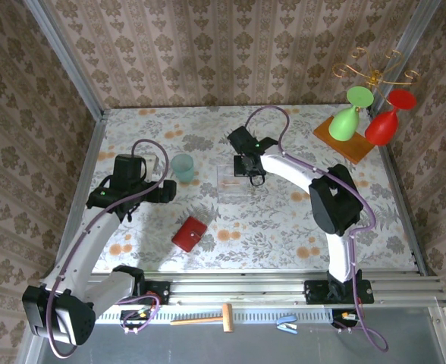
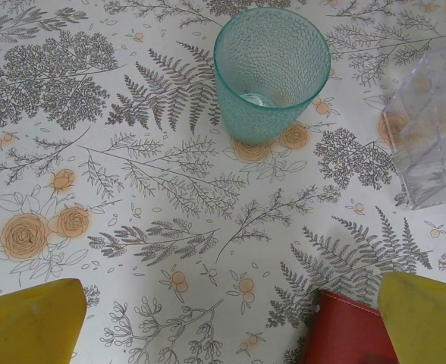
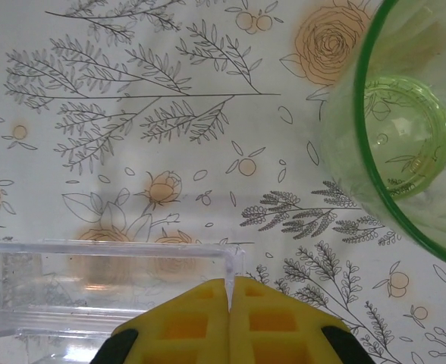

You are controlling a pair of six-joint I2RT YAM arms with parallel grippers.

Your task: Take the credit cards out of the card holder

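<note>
Evidently we are facing a closed card holder [image 1: 190, 233], lying on the table [image 1: 284, 227] near the left arm, with the credit cards hidden inside. We are judging it light, soft-covered and apt to slide, so pinning one flap while pinching a stiff card edge seems best. The left gripper [image 2: 227, 303] is hanging wide open well above its red corner. The right gripper [image 3: 229, 303] is clenching the clear plastic box [image 3: 94, 280] by its wall, as its wrist view is showing.
</note>
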